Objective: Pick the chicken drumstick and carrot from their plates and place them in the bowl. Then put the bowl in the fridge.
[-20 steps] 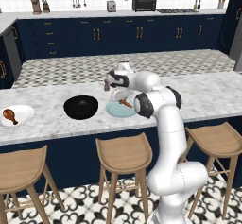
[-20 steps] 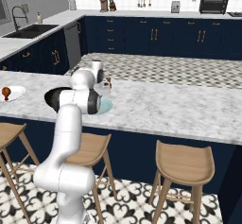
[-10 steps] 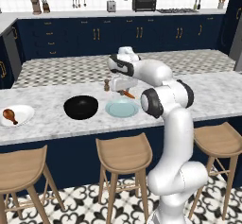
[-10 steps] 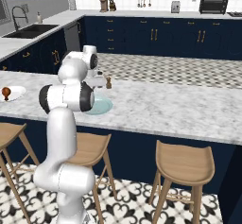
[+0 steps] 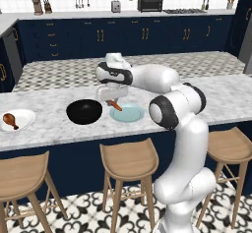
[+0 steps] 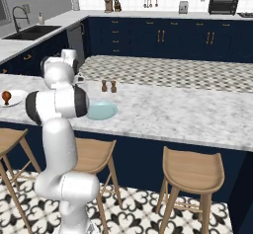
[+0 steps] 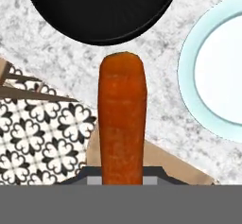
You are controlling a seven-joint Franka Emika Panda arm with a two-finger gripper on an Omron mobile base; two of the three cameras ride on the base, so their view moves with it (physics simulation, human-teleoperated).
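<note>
Holding the slim orange carrot [image 5: 115, 104] clamped tight, the pincer [image 5: 109, 101] hangs above the marble counter [image 5: 54, 129], glossy black bowl [image 5: 84, 112] just to its left, pale blue plate [image 5: 129, 113] just right, both lower down.

Three wooden stools [image 5: 130, 159] stand along the near side of a marble-topped island [image 5: 54, 130], over a black-and-white patterned floor [image 5: 93, 212]. Two small brown shakers [image 6: 108, 86] sit side by side on the island top. Behind runs a row of navy cabinets [image 5: 123, 38] with brass handles — on the counter above them stand a toaster oven [image 5: 150, 3], a toaster [image 5: 116, 6] and a knife block [image 5: 47, 6]. A sink [image 6: 29, 31] with a curved tap sits in the side counter.
</note>
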